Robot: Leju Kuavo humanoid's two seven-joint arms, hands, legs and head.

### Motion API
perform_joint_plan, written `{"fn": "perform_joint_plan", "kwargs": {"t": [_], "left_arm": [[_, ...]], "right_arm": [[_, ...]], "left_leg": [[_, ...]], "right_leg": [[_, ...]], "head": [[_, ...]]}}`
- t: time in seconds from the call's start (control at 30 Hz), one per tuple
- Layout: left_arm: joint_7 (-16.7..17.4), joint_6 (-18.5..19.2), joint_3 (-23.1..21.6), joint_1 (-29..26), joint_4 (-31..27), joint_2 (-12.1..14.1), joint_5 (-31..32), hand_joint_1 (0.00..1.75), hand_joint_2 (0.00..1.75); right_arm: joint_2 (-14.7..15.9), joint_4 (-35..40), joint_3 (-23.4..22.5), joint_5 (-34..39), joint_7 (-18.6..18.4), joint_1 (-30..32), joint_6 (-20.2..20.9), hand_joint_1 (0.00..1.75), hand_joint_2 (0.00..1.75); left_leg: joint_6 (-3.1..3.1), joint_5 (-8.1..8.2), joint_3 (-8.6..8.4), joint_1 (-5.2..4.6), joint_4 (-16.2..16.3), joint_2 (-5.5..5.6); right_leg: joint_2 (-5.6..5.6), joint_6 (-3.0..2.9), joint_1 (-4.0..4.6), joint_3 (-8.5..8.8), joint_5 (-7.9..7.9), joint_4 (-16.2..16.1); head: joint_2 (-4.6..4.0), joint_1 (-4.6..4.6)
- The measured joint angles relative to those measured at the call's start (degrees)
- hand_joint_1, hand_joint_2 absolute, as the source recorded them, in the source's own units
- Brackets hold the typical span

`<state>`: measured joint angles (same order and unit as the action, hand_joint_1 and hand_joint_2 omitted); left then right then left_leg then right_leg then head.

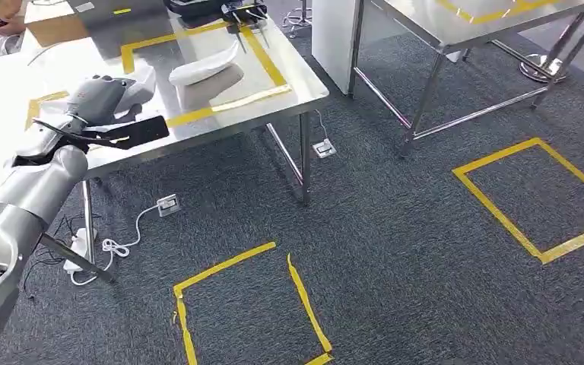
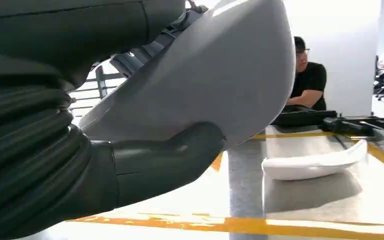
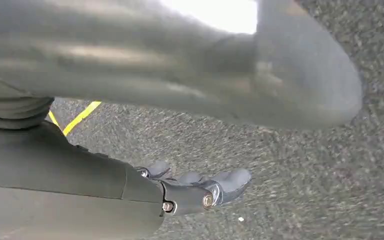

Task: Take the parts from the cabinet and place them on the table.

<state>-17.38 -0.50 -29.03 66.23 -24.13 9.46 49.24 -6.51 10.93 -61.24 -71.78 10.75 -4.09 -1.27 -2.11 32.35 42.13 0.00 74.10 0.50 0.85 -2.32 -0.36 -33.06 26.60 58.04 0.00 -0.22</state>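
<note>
Two white moulded shell parts concern us: one lies free on the steel table (image 1: 274, 106) inside the yellow tape rectangle (image 1: 262, 57), the resting shell part (image 1: 205, 76) sitting near dark tools (image 1: 236, 11) at the far edge; the other, the held shell part (image 2: 215, 75), we see clasped by our left hand (image 1: 103, 103), thumb under its rim and darker fingers over its top, above the near side of that table. Our right hand (image 3: 195, 190) hangs over grey carpet (image 3: 305, 175) with nothing in it, fingers loosely bent but apart; a seated person (image 2: 307, 80) is behind the table.
</note>
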Motion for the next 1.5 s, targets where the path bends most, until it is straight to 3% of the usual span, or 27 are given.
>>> {"fn": "perform_joint_plan", "kwargs": {"t": [0.07, 0.1, 0.13, 0.17, 0.2, 0.27, 0.33, 0.43, 0.47, 0.53, 0.6, 0.63, 0.67, 0.77, 0.8, 0.83, 0.9, 0.97, 1.0, 1.07, 1.13, 1.17, 1.27, 1.3, 1.37, 1.47, 1.5], "left_arm": [[0.0, 0.0, 0.0, 0.06, -0.04, 0.09, 0.0, 1.75, 1.75], [-0.02, 0.0, 0.02, 0.17, -0.06, 0.15, -0.02, 1.75, 1.75], [-0.02, 0.0, 0.02, 0.13, -0.02, 0.13, -0.02, 1.75, 1.75], [0.0, 0.07, 0.02, 0.38, 0.0, 0.09, 0.0, 1.75, 1.75], [-0.02, 0.2, 0.02, 0.35, -0.13, -0.07, 0.04, 1.75, 1.75], [0.29, 0.2, 0.02, 0.36, -0.09, -0.02, 0.09, 1.75, 1.75], [0.78, -0.04, 0.02, 0.59, -0.31, -0.48, 0.22, 1.75, 1.75], [1.2, -0.2, 0.02, 0.58, -0.22, -1.03, 0.5, 1.75, 1.75], [1.22, -0.2, 0.02, 0.4, -0.09, -1.18, 0.59, 1.75, 1.75], [1.4, -0.28, 0.02, 0.13, 0.0, -1.36, 0.83, 1.75, 1.75], [1.51, -0.37, 0.02, 0.26, -0.02, -1.68, 1.14, 1.75, 1.75], [1.57, -0.39, 0.02, 0.32, 0.02, -1.79, 1.14, 1.75, 1.75], [1.66, -0.55, 0.02, 0.46, 0.07, -1.81, 1.16, 1.75, 1.75], [1.79, -0.63, 0.02, 0.41, 0.09, -1.81, 1.29, 1.75, 1.75], [1.79, -0.68, 0.04, 0.36, 0.02, -1.75, 1.31, 1.75, 1.75], [1.79, -0.68, 0.04, 0.51, 0.04, -1.59, 1.31, 1.75, 1.75], [1.7, -0.59, 0.07, 0.78, 0.07, -1.71, 1.36, 1.75, 1.75], [1.6, -0.24, 0.07, 0.36, 0.2, -1.71, 1.4, 1.75, 1.75], [1.53, -0.13, 0.07, 0.13, 0.3, -1.71, 1.55, 1.75, 1.75], [1.53, -0.11, 0.09, 0.06, 0.28, -1.71, 1.68, 1.75, 1.75], [1.53, -0.11, 0.15, 0.37, 0.26, -1.64, 1.7, 1.75, 1.75], [1.53, -0.11, 0.17, 0.6, 0.24, -1.68, 1.7, 1.75, 1.75], [1.53, 0.0, 0.22, 0.69, 0.28, -1.55, 1.79, 1.75, 1.75], [1.55, 0.02, 0.22, 0.7, 0.24, -1.57, 1.81, 1.75, 1.75], [1.53, 0.0, 0.24, 0.99, 0.09, -1.64, 1.81, 1.75, 1.75], [1.53, 0.02, 0.26, 0.65, 0.11, -1.79, 1.81, 1.75, 1.75], [1.53, 0.02, 0.24, 0.38, 0.11, -1.81, 1.81, 1.75, 1.75]], "right_arm": [[-0.02, 0.0, 0.0, 0.02, 0.02, -0.03, 0.11, 0.0, 0.0], [-0.04, 0.0, 0.0, 0.11, 0.02, -0.03, 0.15, 0.0, 0.0], [-0.11, 0.0, 0.0, 0.2, 0.02, 0.01, 0.17, 0.0, 0.0], [-0.09, 0.0, 0.0, 0.2, 0.02, -0.02, 0.17, 0.0, 0.0], [-0.07, 0.0, 0.0, 0.24, 0.02, -0.02, 0.17, 0.0, 0.0], [-0.07, 0.0, 0.0, 0.31, 0.02, -0.09, 0.17, 0.0, 0.0], [-0.06, 0.02, 0.0, 0.29, 0.04, -0.25, 0.2, 0.0, 0.0], [0.02, 0.02, 0.0, 0.26, 0.02, -0.12, 0.2, 0.0, 0.0], [0.02, 0.02, 0.0, 0.31, -0.02, -0.05, 0.2, 0.0, 0.0], [0.02, 0.02, 0.0, 0.35, -0.09, -0.06, 0.22, 0.0, 0.0], [0.04, 0.02, 0.0, 0.37, -0.07, -0.08, 0.2, 0.0, 0.0], [0.04, 0.02, 0.0, 0.39, -0.07, -0.11, 0.2, 0.0, 0.0], [0.04, 0.02, 0.0, 0.42, -0.04, -0.11, 0.2, 0.0, 0.0], [0.04, 0.02, 0.0, 0.44, -0.09, -0.18, 0.2, 0.0, 0.0], [-0.22, 0.02, 0.0, 0.44, -0.02, -0.26, 0.2, 0.0, 0.0], [-0.02, 0.02, 0.0, 0.44, 0.04, -0.35, 0.22, 0.0, 0.0], [-0.02, 0.02, 0.0, 0.44, 0.02, -0.21, 0.15, 0.0, 0.0], [-0.02, 0.02, -0.02, 0.48, -0.13, -0.09, 0.02, 0.0, 0.0], [-0.02, 0.02, -0.04, 0.61, -0.11, -0.09, -0.06, 0.0, 0.0], [-0.02, 0.02, -0.04, 0.79, 0.02, -0.1, -0.18, 0.0, 0.0], [-0.07, 0.02, -0.07, 0.83, 0.02, -0.12, -0.18, 0.0, 0.0], [-0.04, 0.02, -0.04, 0.83, 0.02, -0.19, -0.18, 0.0, 0.0], [-0.07, 0.02, -0.07, 0.83, 0.02, -0.15, -0.2, 0.0, 0.0], [-0.04, 0.02, -0.07, 0.83, 0.02, -0.19, -0.18, 0.0, 0.0], [-0.07, 0.02, -0.07, 0.81, 0.02, -0.27, -0.2, 0.0, 0.0], [0.0, 0.02, -0.09, 0.83, 0.0, 0.06, -0.2, 0.0, 0.0], [-0.02, 0.02, -0.09, 0.83, 0.0, 0.13, -0.2, 0.0, 0.0]], "left_leg": [[0.64, -6.31, -2.48, -0.14, -8.01, -0.35], [1.35, -10.05, -4.33, -0.47, -13.37, -1.39], [1.82, -11.01, -4.95, -1.09, -15.78, -3.16], [1.94, -8.21, -4.98, -1.38, -16.75, -3.37], [2.47, -9.64, -5.57, -1.46, -16.5, -3.03], [2.9, -9.89, -5.63, -1.26, -16.47, -2.05], [3.42, -9.77, -6.28, -0.66, -16.88, -1.33], [3.9, -9.27, -6.33, -0.62, -16.77, -0.04], [3.84, -9.09, -6.34, -0.61, -16.64, 0.64], [3.66, -8.61, -6.6, -0.55, -16.22, 1.81], [3.31, -8.02, -6.86, -0.45, -15.6, 2.79], [3.08, -7.73, -6.73, -0.35, -15.3, 3.15], [2.66, -7.49, -6.36, -0.6, -14.85, 3.85], [1.46, -7.88, -6.33, -0.09, -15.6, 5.33], [1.2, -7.75, -6.01, -0.33, -15.46, 5.43], [0.87, -6.93, -5.72, -0.48, -14.26, 3.23], [0.21, -2.96, -2.25, -0.11, -6.88, 0.64], [-0.33, -0.27, 1.88, 0.28, 1.1, 0.07], [-0.42, -0.99, 2.27, 0.5, 1.56, -0.03], [-0.3, -4.81, -1.07, 0.6, -4.77, -0.24], [0.22, -8.13, -6.8, 0.54, -14.86, -0.92], [0.76, -6.76, -7.65, -0.05, -15.85, -1.16], [2.26, -6.63, -7.38, -0.03, -16.19, -0.69], [2.71, -6.53, -8.45, 0.11, -16.27, -0.49], [3.35, -6.18, -9.39, 0.2, -16.38, -0.42], [3.74, -5.17, -10.19, -0.02, -16.36, -0.07], [3.7, -4.72, -10.69, -0.07, -16.36, 0.12]], "right_leg": [[0.47, 0.13, 0.15, 1.64, 1.12, 0.0], [0.79, 0.22, 0.19, 2.48, 1.77, -0.03], [1.08, 0.4, 0.18, 2.64, 2.25, -0.08], [1.23, 0.83, 0.35, 2.83, 2.52, -0.1], [1.74, 1.2, 0.47, 2.87, 2.8, -0.07], [2.61, 1.72, 0.71, 3.61, 3.38, -0.2], [0.44, 2.48, 0.41, 2.47, 4.95, 2.4], [-0.42, 3.27, 0.07, -5.56, 9.47, 15.61], [-0.43, 3.39, 0.05, -8.02, 9.48, 18.53], [-0.45, 3.34, -0.09, -8.11, 5.13, 15.07], [-1.52, 3.09, -0.19, -4.47, -0.87, 5.34], [-3.98, 2.8, -0.37, -3.3, -1.31, 2.29], [-4.56, 2.71, -0.55, -2.69, -0.81, 1.34], [-3.16, 1.85, -0.13, -2.4, -0.75, 1.34], [-2.45, 1.39, -0.66, -1.99, -1.08, 0.65], [-2.0, 1.06, -0.66, -1.6, -1.13, 0.33], [-1.55, 0.69, -0.64, -1.38, -0.96, 0.29], [-0.78, 0.7, -0.67, -1.35, -0.73, 0.32], [-0.54, 0.76, -0.68, -1.28, -0.58, 0.33], [-0.15, 1.08, -0.68, -0.92, -0.23, 0.38], [0.12, 1.6, -0.66, -0.21, 0.23, 0.38], [0.19, 2.13, -0.33, -0.16, 0.58, 0.41], [0.31, 3.21, -0.42, 0.53, 0.09, 0.85], [0.32, 3.42, -0.53, 0.61, 0.31, 1.25], [-0.21, 3.73, -0.65, -1.78, 1.87, 5.2], [-0.45, 4.02, -0.53, -10.11, 5.96, 17.56], [-0.47, 3.94, -0.49, -11.84, 5.96, 18.81]], "head": [[0.0, 0.02], [0.0, 0.02], [0.0, 0.13], [0.0, -0.15], [0.0, -0.2], [0.0, -0.2], [0.0, -0.09], [0.0, -0.07], [0.0, -0.04], [0.0, -0.04], [0.0, -0.04], [0.0, -0.07], [0.0, -0.13], [0.0, -0.04], [0.0, -0.06], [0.0, -0.35], [0.0, -0.81], [0.0, -0.89], [0.0, -0.87], [0.0, -0.87], [0.0, -0.87], [0.0, -0.85], [0.0, -0.79], [0.0, -0.85], [0.0, -0.66], [0.0, -0.63], [0.0, -0.59]]}}
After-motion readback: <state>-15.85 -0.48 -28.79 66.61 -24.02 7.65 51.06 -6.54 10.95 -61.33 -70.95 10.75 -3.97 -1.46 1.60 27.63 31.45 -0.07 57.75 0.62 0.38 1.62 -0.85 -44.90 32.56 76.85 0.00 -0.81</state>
